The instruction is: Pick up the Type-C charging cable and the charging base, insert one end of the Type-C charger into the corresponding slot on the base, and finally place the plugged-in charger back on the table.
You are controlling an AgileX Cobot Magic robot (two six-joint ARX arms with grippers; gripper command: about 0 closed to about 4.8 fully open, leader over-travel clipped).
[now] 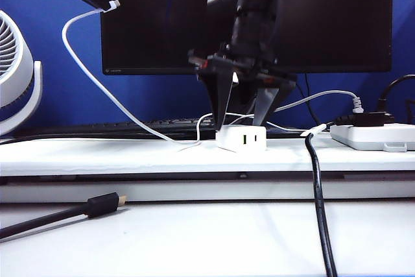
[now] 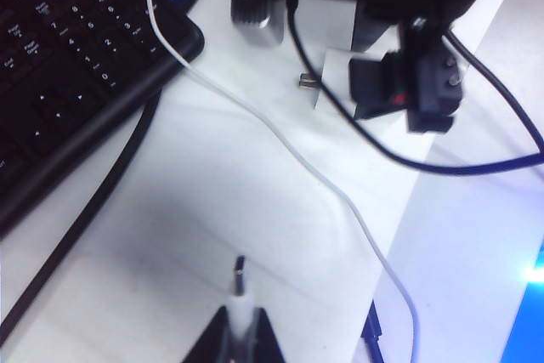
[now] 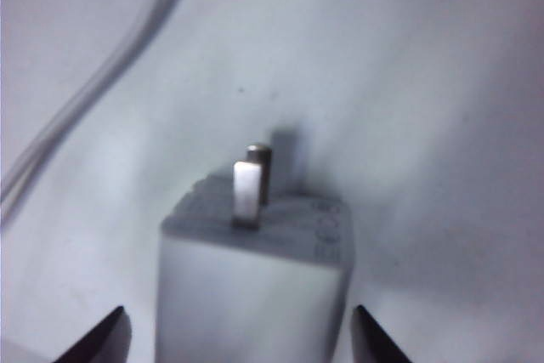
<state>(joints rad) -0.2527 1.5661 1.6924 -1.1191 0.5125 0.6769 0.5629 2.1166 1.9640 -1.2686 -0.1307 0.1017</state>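
Note:
The charging base (image 1: pixel 242 139) is a small white block on the table (image 1: pixel 97 157), its two ports facing the exterior camera. My right gripper (image 1: pixel 245 118) hangs right over it, open, one finger on each side. In the right wrist view the base (image 3: pixel 255 286), metal prongs uppermost, fills the space between the spread tips of the right gripper (image 3: pixel 238 342), with a gap at both sides. High at the far left, my left gripper (image 1: pixel 104 8) is shut on the plug of the Type-C charging cable (image 1: pixel 91 76), which droops to the table. The plug (image 2: pixel 240 282) sticks out of the left gripper (image 2: pixel 240 333).
A black monitor (image 1: pixel 162 24) and keyboard (image 2: pixel 68 57) stand behind the base. A white fan (image 1: pixel 16 76) is at the left, a white power strip (image 1: pixel 373 135) at the right. A black cable with a gold-tipped plug (image 1: pixel 104 204) lies in front, another black cable (image 1: pixel 319 205) hangs at the right.

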